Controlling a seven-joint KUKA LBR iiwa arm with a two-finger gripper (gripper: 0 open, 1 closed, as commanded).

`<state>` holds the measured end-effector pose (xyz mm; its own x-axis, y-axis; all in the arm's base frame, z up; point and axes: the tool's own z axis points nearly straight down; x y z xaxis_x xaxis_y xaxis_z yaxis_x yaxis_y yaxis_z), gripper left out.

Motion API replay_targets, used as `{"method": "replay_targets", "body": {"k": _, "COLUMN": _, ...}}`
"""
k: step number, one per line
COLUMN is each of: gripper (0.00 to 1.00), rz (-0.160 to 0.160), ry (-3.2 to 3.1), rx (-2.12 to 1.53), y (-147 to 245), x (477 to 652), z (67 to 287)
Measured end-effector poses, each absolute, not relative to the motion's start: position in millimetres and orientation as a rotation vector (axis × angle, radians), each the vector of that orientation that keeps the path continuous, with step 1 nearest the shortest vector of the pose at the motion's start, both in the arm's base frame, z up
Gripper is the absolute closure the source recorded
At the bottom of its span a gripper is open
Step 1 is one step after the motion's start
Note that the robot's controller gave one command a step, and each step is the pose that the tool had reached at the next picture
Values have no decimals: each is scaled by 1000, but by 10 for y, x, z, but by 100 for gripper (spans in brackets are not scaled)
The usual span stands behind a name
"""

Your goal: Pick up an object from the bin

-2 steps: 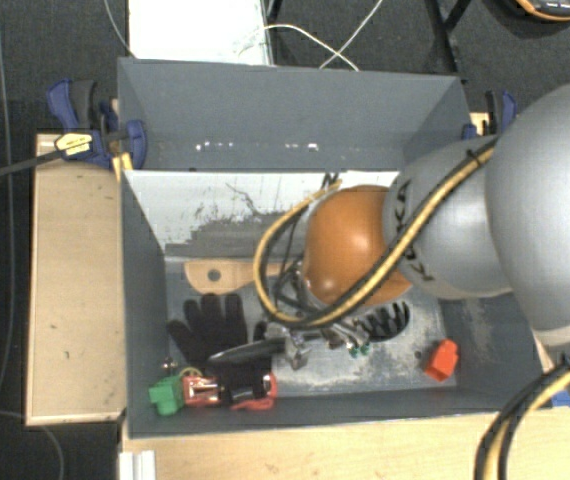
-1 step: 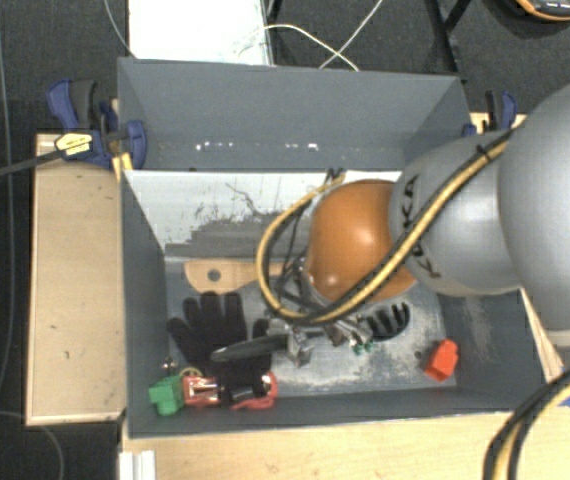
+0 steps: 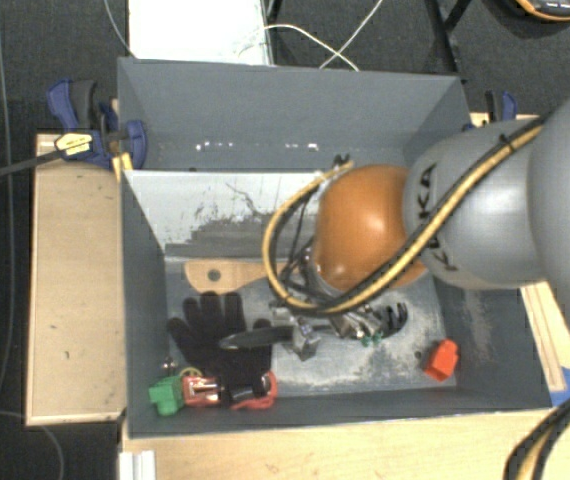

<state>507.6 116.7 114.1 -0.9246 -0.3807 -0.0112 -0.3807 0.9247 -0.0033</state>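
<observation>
My gripper (image 3: 303, 336) hangs low in the bin's middle, under the arm's orange cover, just right of a black glove (image 3: 205, 330) that lies spread on the floor. A dark, slim thing (image 3: 250, 339) reaches from the gripper over the glove; whether it is held I cannot tell. A flat wooden spatula (image 3: 221, 271) lies just behind the glove. A small dark piece with a green spot (image 3: 377, 328) sits right of the gripper.
Along the front wall lie a green block (image 3: 165, 396), a copper-and-red piece (image 3: 201, 390) and a red clip (image 3: 256, 398). An orange block (image 3: 441, 360) sits at the front right. The arm and its cables cover the bin's right middle.
</observation>
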Motion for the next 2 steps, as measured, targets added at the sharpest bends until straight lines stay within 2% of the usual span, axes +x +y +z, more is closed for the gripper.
{"method": "replay_targets", "body": {"k": 2, "gripper": 100, "rz": -1, "ry": 3069, "rx": -600, "y": 1169, "x": 5083, "z": 1727}}
